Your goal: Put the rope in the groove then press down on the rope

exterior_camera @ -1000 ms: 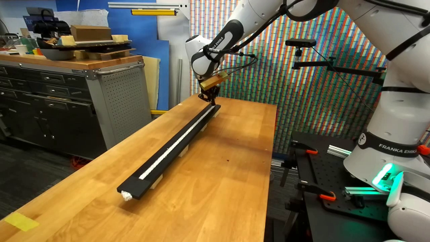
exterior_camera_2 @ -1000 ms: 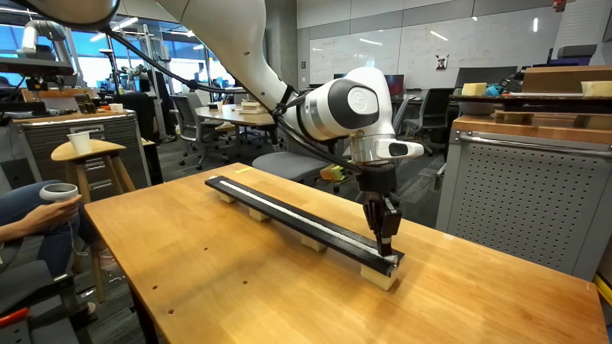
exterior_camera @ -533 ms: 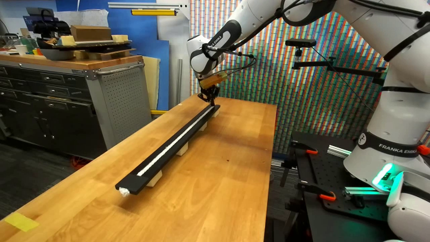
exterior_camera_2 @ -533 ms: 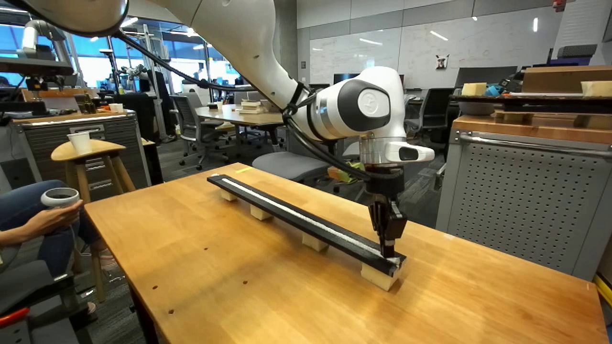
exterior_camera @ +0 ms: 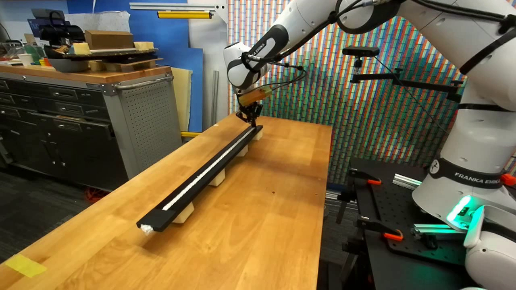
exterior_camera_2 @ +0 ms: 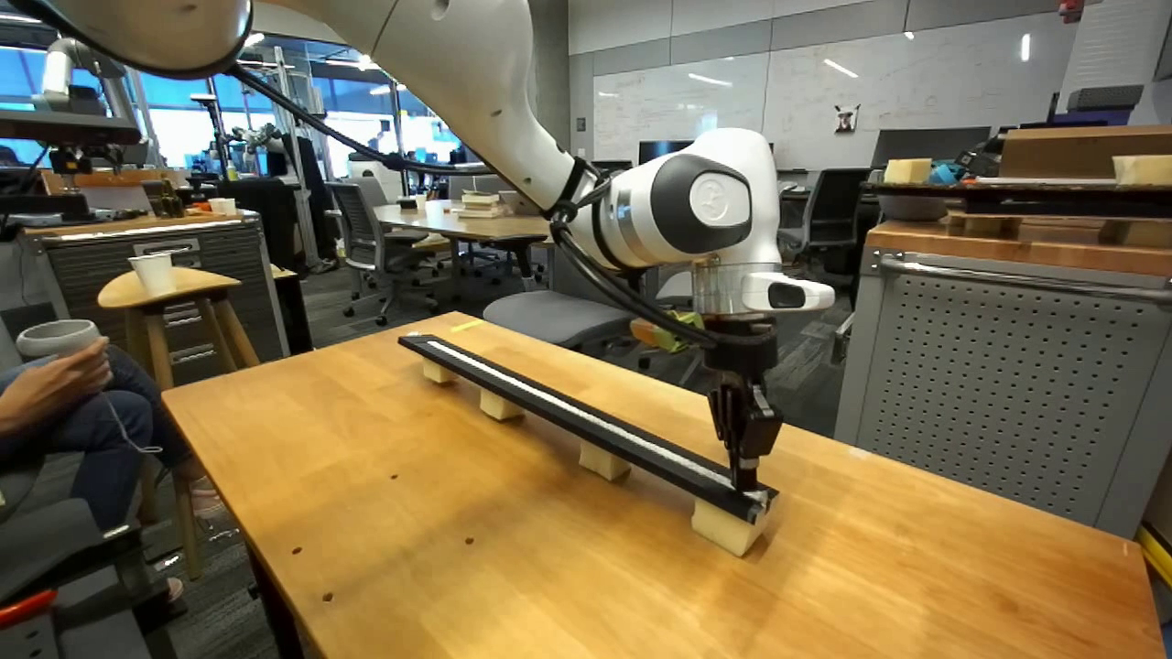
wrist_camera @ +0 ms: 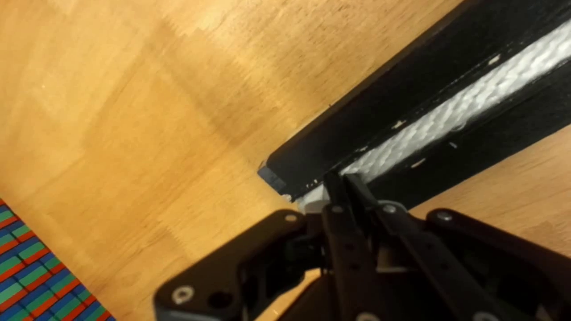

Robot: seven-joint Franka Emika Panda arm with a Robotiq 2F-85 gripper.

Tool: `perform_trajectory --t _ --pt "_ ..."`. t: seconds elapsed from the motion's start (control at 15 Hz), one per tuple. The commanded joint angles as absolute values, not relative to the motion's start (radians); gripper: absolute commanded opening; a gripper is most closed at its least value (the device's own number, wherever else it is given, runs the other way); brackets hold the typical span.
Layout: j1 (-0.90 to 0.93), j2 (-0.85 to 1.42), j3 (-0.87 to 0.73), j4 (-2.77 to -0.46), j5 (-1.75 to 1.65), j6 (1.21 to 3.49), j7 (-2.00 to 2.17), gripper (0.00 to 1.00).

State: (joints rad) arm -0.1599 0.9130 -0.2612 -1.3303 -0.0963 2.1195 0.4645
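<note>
The white rope (exterior_camera: pixel 205 170) lies straight along the groove (wrist_camera: pixel 412 117) of the long black bar (exterior_camera: pixel 158 219). The rope also shows in an exterior view (exterior_camera_2: pixel 586 415) and in the wrist view (wrist_camera: pixel 446 118). The bar runs lengthwise on the table, raised on blocks. My gripper (exterior_camera_2: pixel 746 485) points down at the bar's end and touches the rope there. In the wrist view my gripper (wrist_camera: pixel 344 177) has its two fingertips together on top of the rope, with no rope visibly between them. The fingers hide a short piece of rope.
Several pale blocks (exterior_camera_2: pixel 603 461) hold the bar above the wooden table (exterior_camera_2: pixel 385 513). A white tuft (exterior_camera: pixel 147 228) sticks out at the bar's end away from the gripper. A workbench (exterior_camera: pixel 149 108) stands beyond the table's edge. A seated person holds a controller (exterior_camera_2: pixel 58 338).
The bar, with the rope in it, has shifted sideways a little over the blocks, away from the robot base, so more of the blocks shows. The gripper has moved slightly the same way.
</note>
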Motion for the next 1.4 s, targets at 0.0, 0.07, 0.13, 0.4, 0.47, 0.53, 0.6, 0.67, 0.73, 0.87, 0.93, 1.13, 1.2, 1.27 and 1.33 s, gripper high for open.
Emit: perform_trajectory --t 0.0,0.07,0.13,0.4,0.47,0.53,0.6,0.67,0.73,0.87,0.93,1.13,1.2,1.27,1.33 --pt "-0.135 0.891 -0.277 -1.391 -0.112 2.193 0.465 0.09" --pt "-0.129 0.880 -0.281 -1.408 -0.119 2.209 0.469 0.09" --pt "-0.119 0.863 -0.289 -1.434 -0.128 2.234 0.478 0.09" --pt "-0.073 0.800 -0.333 -1.551 -0.156 2.347 0.525 0.09" --pt "-0.060 0.789 -0.345 -1.577 -0.165 2.370 0.537 0.10" --pt "-0.047 0.777 -0.357 -1.605 -0.174 2.393 0.550 0.09" --pt "-0.034 0.766 -0.368 -1.631 -0.182 2.410 0.563 0.10" --pt "-0.023 0.759 -0.379 -1.654 -0.189 2.426 0.575 0.08" --pt "-0.015 0.752 -0.386 -1.672 -0.194 2.435 0.581 0.09" --pt "-0.003 0.736 -0.397 -1.705 -0.201 2.458 0.597 0.10" --pt "-0.002 0.732 -0.399 -1.711 -0.198 2.465 0.603 0.09" --pt "-0.011 0.733 -0.399 -1.708 -0.184 2.475 0.613 0.09" --pt "-0.017 0.737 -0.396 -1.700 -0.178 2.472 0.615 0.09" --pt "-0.021 0.741 -0.394 -1.692 -0.174 2.471 0.618 0.10" --pt "-0.024 0.746 -0.395 -1.683 -0.171 2.466 0.624 0.09"
